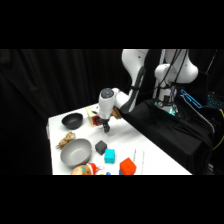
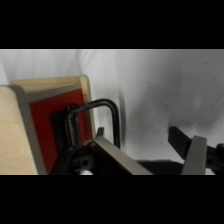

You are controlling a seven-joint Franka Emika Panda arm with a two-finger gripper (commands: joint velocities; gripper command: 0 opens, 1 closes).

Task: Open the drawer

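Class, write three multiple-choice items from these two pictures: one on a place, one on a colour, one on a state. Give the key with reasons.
1. Where is the gripper?
A. beside the drawer
B. over the grey bowl
C. beyond the table

2. What colour is the drawer's front?
A. teal
B. red
C. black

3. How are the fingers?
A. closed together
B. spread apart
C. holding a cube

Key: 1 A, the wrist view shows the drawer's dark handle close by the fingers. 2 B, the panel behind the handle is red. 3 B, white table shows between them.

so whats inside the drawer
Nothing shows: the drawer looks shut, its red front and dark handle facing the claw. Its contents are hidden.
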